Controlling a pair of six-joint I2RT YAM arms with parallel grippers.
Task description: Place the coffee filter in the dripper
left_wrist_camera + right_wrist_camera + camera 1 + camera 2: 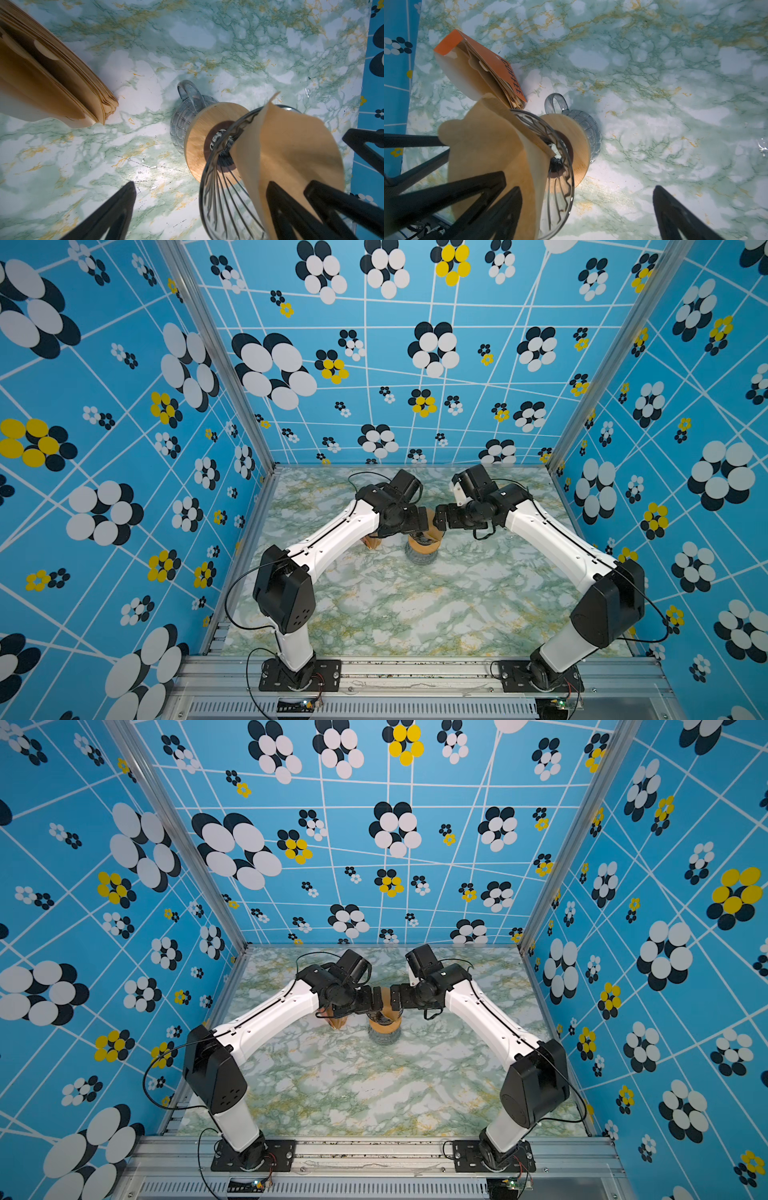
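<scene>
Both grippers meet at the centre of the marble table (415, 605) in both top views, jaws spread wide on each, neither clamping anything. The left gripper (199, 209) straddles the dripper's wall; the right gripper (587, 209) does likewise from the opposite side. The coffee filter (291, 149), tan paper, sits inside the dripper (220, 199), its edge standing above the glass rim. The dripper rests on a wooden ring (199, 133) atop a ribbed glass jug (185, 122) with a handle. The orange packet (500, 68), upper left of the right wrist view, reads "COFFEE" and holds stacked tan papers (49, 81). No other writing is legible.
</scene>
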